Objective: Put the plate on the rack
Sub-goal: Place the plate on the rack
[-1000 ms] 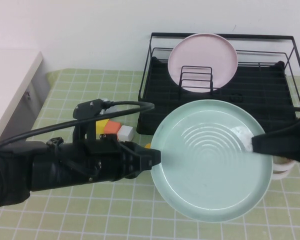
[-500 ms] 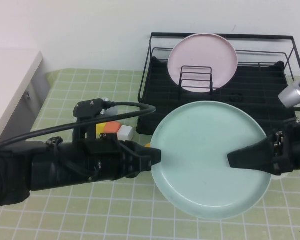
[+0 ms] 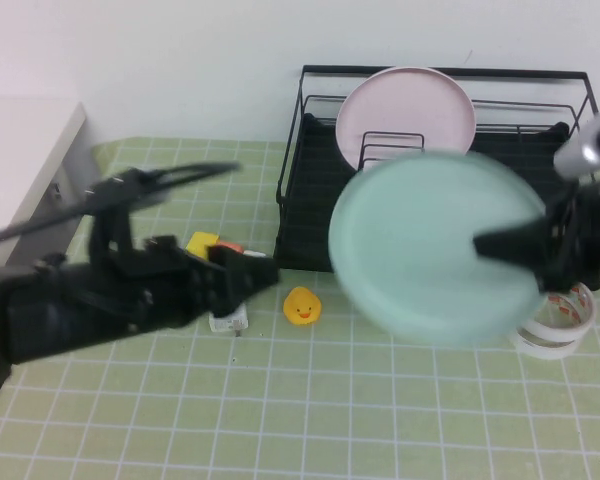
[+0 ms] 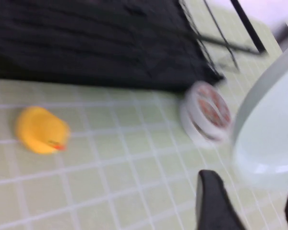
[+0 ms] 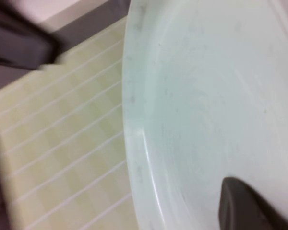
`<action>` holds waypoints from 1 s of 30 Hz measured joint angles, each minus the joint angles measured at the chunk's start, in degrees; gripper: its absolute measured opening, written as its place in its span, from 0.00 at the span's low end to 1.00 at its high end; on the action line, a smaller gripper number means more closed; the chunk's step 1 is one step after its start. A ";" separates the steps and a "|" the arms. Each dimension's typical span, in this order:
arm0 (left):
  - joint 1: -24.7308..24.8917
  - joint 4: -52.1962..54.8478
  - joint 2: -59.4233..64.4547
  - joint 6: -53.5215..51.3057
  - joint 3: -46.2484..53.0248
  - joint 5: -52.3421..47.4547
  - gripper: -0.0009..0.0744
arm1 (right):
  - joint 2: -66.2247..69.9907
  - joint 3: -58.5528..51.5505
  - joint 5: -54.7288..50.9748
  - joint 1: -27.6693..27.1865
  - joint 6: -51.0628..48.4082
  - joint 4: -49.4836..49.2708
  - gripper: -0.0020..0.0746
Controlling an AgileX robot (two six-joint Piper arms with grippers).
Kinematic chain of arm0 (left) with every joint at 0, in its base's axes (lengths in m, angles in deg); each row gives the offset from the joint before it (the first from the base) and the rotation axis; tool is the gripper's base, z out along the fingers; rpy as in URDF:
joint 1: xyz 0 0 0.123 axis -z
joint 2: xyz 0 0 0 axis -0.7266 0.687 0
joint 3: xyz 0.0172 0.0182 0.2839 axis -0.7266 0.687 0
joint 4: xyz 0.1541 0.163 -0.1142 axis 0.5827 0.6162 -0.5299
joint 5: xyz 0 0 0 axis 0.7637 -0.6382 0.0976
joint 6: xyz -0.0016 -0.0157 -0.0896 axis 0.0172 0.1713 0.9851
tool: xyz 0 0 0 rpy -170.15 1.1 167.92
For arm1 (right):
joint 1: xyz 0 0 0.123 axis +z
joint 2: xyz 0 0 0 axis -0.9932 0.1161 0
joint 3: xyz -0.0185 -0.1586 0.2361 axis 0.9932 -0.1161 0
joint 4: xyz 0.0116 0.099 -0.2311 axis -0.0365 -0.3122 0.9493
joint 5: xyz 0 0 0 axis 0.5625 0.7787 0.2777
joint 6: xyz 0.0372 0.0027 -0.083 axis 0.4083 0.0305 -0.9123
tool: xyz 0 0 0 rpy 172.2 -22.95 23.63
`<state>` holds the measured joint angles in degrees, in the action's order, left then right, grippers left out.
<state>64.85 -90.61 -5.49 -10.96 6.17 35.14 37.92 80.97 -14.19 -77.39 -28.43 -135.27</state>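
From the high view I see that the left gripper [image 3: 265,272] has let go of the plate [image 3: 435,245] and pulled back to the left; its jaws look about half open and hold nothing. The right gripper [image 3: 490,243] now carries the plate alone, gripping its right side, in the air just in front of the rack [image 3: 310,215]. A pink plate [image 3: 405,110] already stands in the rack.

In the left wrist view, the finger [image 4: 212,201] is apart from the plate rim [image 4: 259,143]; a yellow duck [image 4: 41,130] and a tape roll [image 4: 206,111] lie on the mat.

In the right wrist view, the plate [image 5: 216,96] fills the frame, one finger [image 5: 245,203] on it. I judge the handover is finished, and the lift into the rack comes next.
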 joint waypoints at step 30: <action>-4.61 -0.22 -21.32 3.00 26.43 -4.52 0.01 | 48.76 82.43 -19.87 -4.93 -6.85 10.27 0.22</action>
<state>60.24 -90.83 -26.81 -7.96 32.61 30.61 86.69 163.41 -34.06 -82.32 -35.28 -124.99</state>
